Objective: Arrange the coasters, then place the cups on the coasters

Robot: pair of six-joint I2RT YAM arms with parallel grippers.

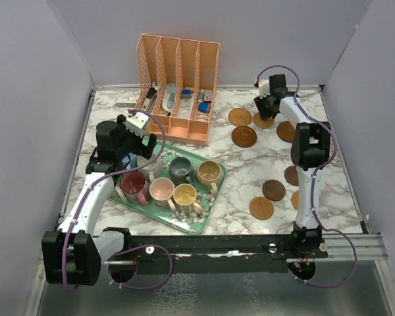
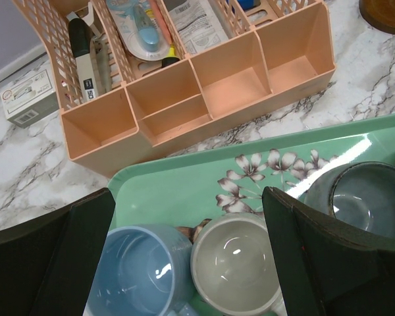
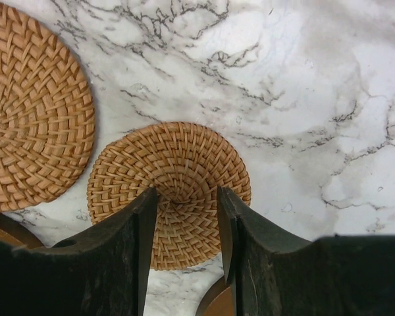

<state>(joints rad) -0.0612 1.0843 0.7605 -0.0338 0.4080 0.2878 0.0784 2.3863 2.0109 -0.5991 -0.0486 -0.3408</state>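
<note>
Several cups stand on the green floral tray (image 1: 209, 212): maroon (image 1: 133, 184), pink (image 1: 162, 189), yellow (image 1: 184, 195), tan (image 1: 209, 173), grey-blue (image 1: 180, 169). My left gripper (image 1: 135, 125) hangs open over the tray's back left corner. Its jaws (image 2: 187, 230) stand wide above a blue cup (image 2: 135, 270) and a cream cup (image 2: 236, 263), touching neither. Brown coasters (image 1: 244, 137) lie scattered on the right half of the table. My right gripper (image 1: 266, 105) is low over a woven coaster (image 3: 168, 171) lying flat. Its fingers (image 3: 186, 217) are partly apart astride the coaster's centre.
An orange desk organiser (image 1: 178, 85) with pens and packets stands behind the tray. A small white box (image 1: 126, 100) lies to its left. A second woven coaster (image 3: 26, 112) lies left of the one under the right gripper, and a dark coaster's (image 3: 217, 303) edge shows below.
</note>
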